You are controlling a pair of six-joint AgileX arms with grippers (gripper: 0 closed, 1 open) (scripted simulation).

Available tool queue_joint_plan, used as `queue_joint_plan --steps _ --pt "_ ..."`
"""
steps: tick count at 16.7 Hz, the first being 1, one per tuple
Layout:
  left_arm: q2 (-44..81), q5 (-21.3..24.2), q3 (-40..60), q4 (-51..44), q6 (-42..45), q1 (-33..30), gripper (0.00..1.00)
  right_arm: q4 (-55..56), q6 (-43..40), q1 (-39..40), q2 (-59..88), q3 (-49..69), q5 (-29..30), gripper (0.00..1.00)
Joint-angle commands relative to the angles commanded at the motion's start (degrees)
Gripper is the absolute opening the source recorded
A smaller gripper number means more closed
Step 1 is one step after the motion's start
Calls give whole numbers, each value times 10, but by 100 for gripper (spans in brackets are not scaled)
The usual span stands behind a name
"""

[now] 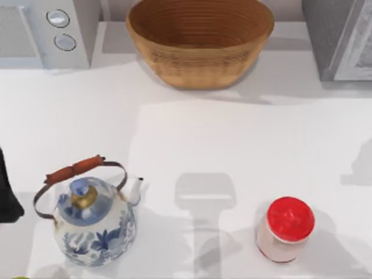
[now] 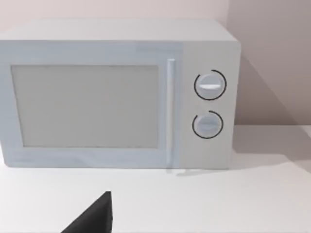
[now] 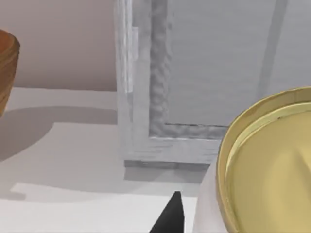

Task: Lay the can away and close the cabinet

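Seeing the red-lidded can [image 1: 285,229] standing upright on the white counter [image 1: 232,139], out in the open, with nothing gripping it. Finding the left arm [image 1: 9,192] parked at the counter's left edge, the can lying well off to the right of the left jaws, past a blue-and-white porcelain kettle [image 1: 96,224] sitting between the two. Noting the kettle's brown-gripped handle tipped over toward the far side.

Looking from the left wrist straight at a white microwave [image 2: 116,92], door shut, two round dials beside the handle, standing well ahead of the left jaws. Catching just a dark wedge of those jaws, so not telling whether apart or together.

Looking from the right wrist at the grey cabinet [image 3: 218,73] ahead of the right jaws, with a wicker basket [image 3: 7,73] off to one side. Seeing a round gold-rimmed object [image 3: 272,170] with a pale wall looming very close beside the right jaws; not telling what it is, nor whether those jaws are apart or together.

Placing the basket [image 1: 200,40] at the counter's back, between the microwave [image 1: 46,29] and the cabinet [image 1: 337,35].
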Motion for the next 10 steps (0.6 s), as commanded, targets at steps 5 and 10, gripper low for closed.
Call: queue_joint_plan --steps 5,10 --pt "0 0 0 0 0 0 100 -74 14 44 -233 -92 41 0" --pt "0 0 0 0 0 0 100 -115 26 64 -360 -145 73 0"
